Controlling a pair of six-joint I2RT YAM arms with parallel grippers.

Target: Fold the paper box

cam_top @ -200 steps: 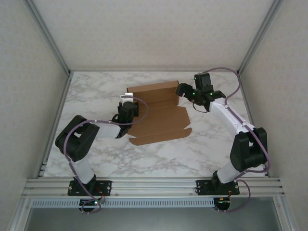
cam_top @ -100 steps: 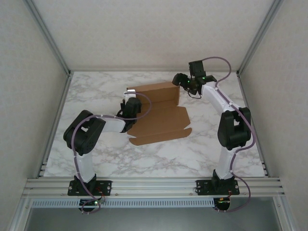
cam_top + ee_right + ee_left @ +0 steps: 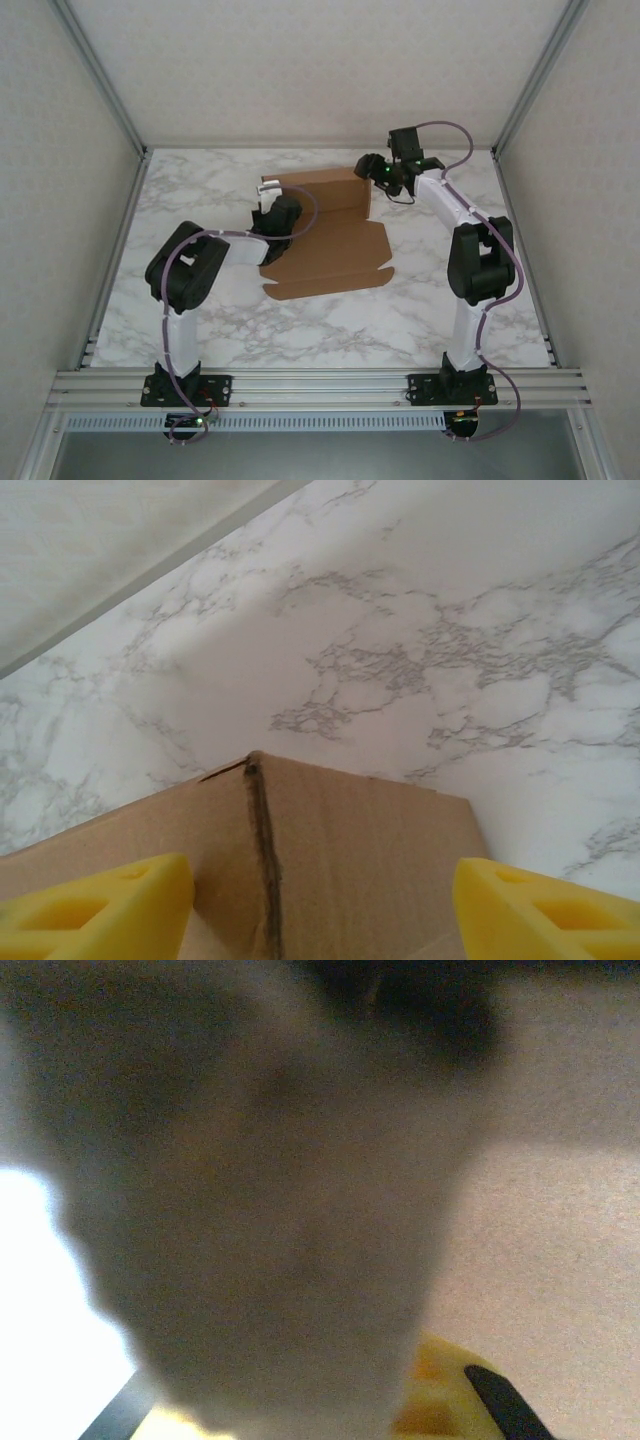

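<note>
the paper box sits on the marble table, a little beyond the middle, between my two arms. its near part lies flat on the marble with the flaps spread. its far panel stands raised along the back edge.

my right gripper is at the far right corner of that raised panel. through the right wrist camera i see my two yellow fingers standing well apart, one at each lower corner of the view. the creased cardboard corner of the box is between them, so this hand is open, straddling the corner. i cannot tell whether either finger touches the cardboard.

my left gripper is at the left end of the raised panel, right against the box's edge as seen from above. the left wrist camera gives me a blur — a big grey-brown shape pressed close to the lens, with a scrap of yellow finger at the bottom. from that i cannot tell whether this hand is closed on the cardboard or still apart.
</note>
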